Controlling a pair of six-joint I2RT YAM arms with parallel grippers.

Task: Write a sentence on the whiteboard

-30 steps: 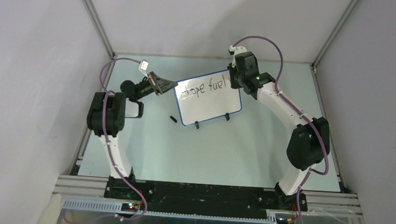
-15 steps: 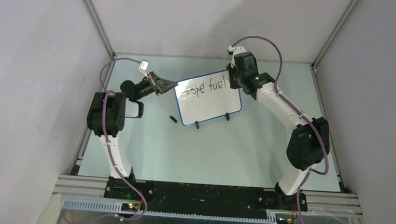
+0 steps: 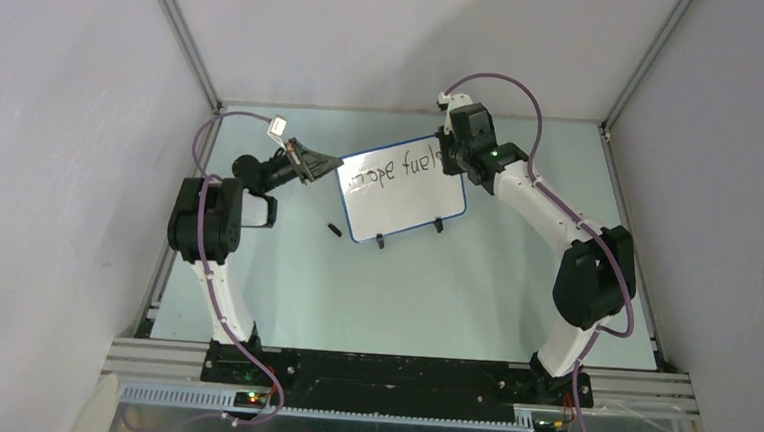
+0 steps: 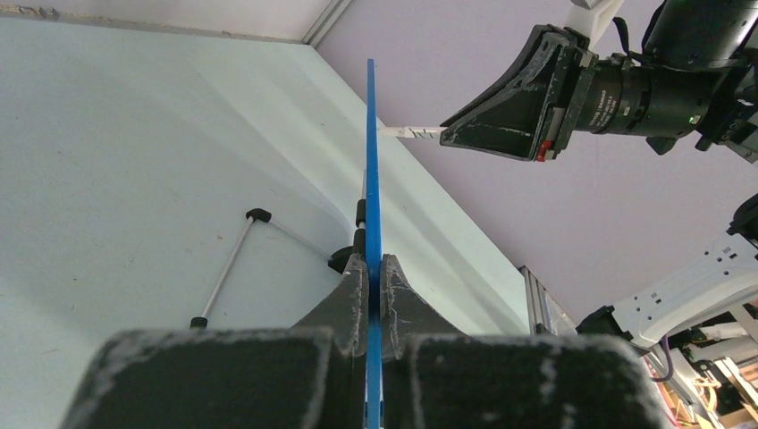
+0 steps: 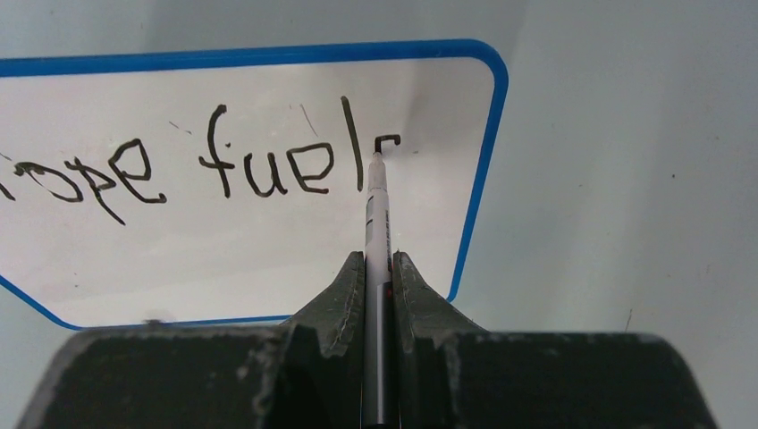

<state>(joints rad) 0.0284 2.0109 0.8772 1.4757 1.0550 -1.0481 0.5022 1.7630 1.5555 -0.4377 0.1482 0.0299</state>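
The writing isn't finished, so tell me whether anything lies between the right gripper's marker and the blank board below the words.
Nothing visible does. The marker, held by the right gripper, has its tip on the whiteboard just after the words; the white area below them is bare. The left gripper clamps the board's other end.

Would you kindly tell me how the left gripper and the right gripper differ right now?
The left gripper clamps the whiteboard by its blue frame; the right gripper clamps a marker pen. The left gripper meets the board edge-on; the right gripper faces its white surface, pen tip touching just after "fuel". Both are shut on something.
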